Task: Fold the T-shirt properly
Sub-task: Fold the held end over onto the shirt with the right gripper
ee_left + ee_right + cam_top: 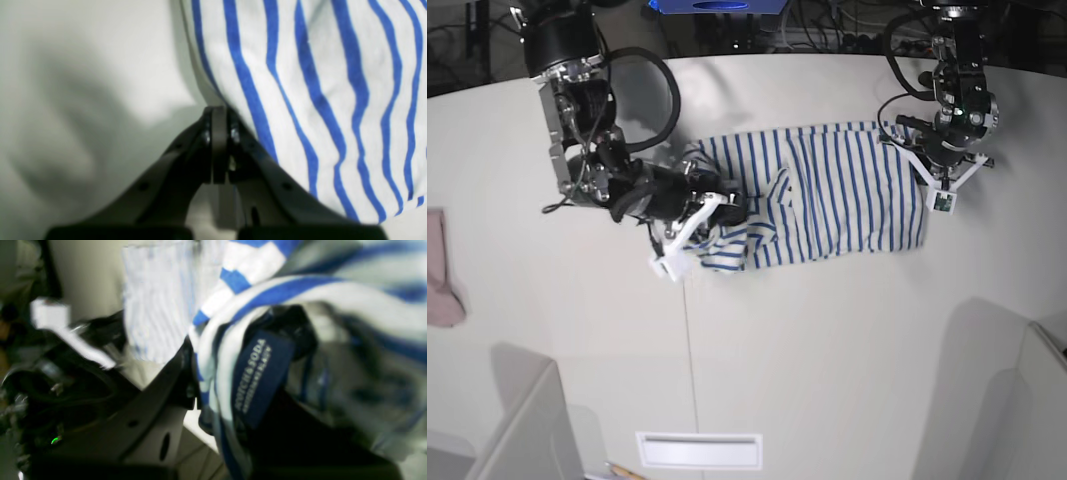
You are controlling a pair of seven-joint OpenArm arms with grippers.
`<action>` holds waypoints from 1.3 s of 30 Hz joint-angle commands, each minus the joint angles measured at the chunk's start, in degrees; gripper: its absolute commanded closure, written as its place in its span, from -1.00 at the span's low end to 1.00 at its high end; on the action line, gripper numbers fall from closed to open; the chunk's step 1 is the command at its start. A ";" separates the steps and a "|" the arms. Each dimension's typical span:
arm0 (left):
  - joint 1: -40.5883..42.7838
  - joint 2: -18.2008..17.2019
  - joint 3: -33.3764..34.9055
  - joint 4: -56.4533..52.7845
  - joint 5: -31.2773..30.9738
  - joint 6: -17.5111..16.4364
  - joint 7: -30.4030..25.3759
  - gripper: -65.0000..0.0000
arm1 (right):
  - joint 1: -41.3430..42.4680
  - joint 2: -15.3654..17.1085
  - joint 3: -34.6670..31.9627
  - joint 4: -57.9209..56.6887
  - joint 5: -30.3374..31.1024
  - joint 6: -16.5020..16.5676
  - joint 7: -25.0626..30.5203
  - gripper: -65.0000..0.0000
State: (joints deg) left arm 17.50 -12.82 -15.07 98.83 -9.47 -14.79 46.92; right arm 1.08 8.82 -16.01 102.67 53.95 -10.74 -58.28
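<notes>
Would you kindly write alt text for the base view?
A striped T-shirt lies spread on a white table, the right gripper clamping its bunched end and the shut left gripper at the opposite edge. A pink cloth lies apart.

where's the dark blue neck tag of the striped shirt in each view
Left wrist: not in view; only the white blue-striped cloth T-shirt shows.
Right wrist: small dark blue neck tag at centre, on bunched cloth in the right end effector.
Base: cannot make it out.
Shared landmark: the shirt's blue stripes.

Robotics lab bench
Two robot arms [587, 120] are standing on a plain white table [827, 340], with tangled cables [827, 30] lying behind its far edge.
</notes>
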 commanded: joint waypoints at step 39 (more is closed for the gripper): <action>4.00 -0.94 2.02 1.09 9.96 0.06 -0.98 1.00 | 16.10 -17.04 -29.66 -14.54 -15.23 -6.53 5.84 1.00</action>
State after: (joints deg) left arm 20.97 -13.02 -12.60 99.33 -0.19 -15.07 44.34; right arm 16.10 -7.20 -45.50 87.20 37.95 -17.63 -53.25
